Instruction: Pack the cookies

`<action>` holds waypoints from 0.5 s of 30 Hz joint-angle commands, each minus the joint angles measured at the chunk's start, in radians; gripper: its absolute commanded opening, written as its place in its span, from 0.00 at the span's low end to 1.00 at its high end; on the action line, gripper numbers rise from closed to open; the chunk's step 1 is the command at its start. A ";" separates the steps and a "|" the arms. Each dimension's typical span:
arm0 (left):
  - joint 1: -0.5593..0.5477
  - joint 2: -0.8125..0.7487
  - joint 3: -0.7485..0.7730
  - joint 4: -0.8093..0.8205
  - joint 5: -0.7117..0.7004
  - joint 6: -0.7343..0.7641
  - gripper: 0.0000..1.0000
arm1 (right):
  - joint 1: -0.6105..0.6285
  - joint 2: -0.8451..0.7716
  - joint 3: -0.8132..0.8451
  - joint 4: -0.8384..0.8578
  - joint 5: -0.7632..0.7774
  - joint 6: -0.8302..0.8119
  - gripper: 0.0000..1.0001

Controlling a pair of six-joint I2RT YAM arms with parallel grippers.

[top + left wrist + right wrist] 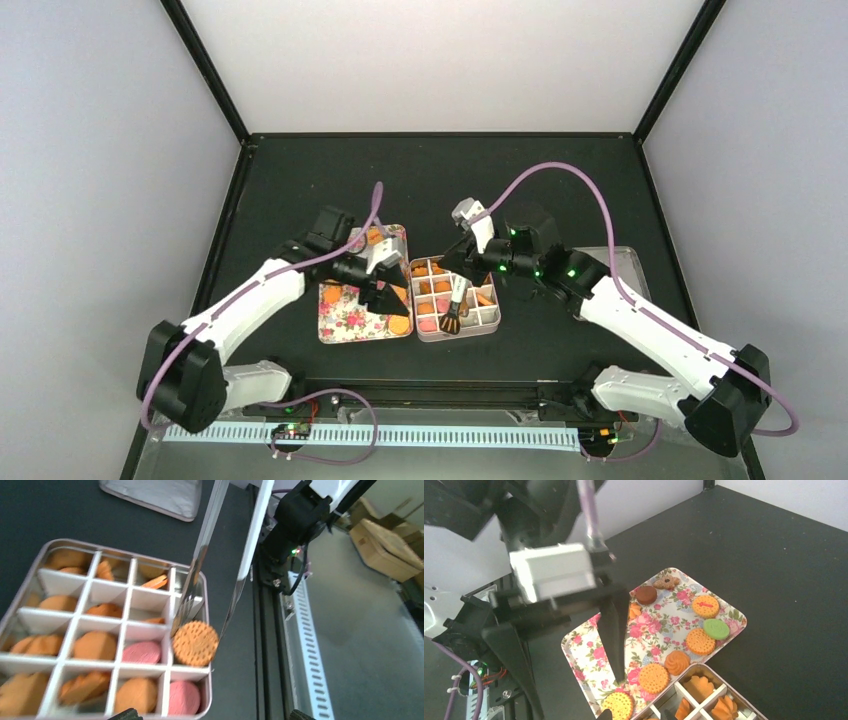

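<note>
The cookies lie in two places. Several sit loose on the flower-patterned tray (589, 645): golden rounds, a green one (716, 628) and a brown one (646, 594). Others fill cells of the divided metal tin (75, 544). Metal tongs (200, 565) pinch one golden round cookie (195, 643) upright over the tin's near row. My right gripper (464, 268) is shut on the tongs above the tin (492, 322). My left gripper (390, 298) hangs open over the tray (345, 315), its black fingers (615, 630) spread with nothing between them.
A silvery lid (155, 495) lies on the black table beyond the tin, to its right in the top view (622, 262). A black rail with a white perforated strip (400, 435) runs along the near table edge. White walls close in the back and sides.
</note>
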 commanded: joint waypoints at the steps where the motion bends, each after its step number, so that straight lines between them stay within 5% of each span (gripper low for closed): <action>1: -0.120 0.104 0.007 0.305 0.027 -0.265 0.79 | -0.005 -0.041 -0.041 0.089 0.017 0.036 0.20; 7: -0.198 0.313 0.118 0.323 0.074 -0.362 0.71 | -0.003 -0.090 -0.070 0.144 0.042 0.054 0.21; 15: -0.223 0.335 0.057 0.450 0.159 -0.349 0.57 | -0.003 -0.156 -0.133 0.206 0.073 0.100 0.22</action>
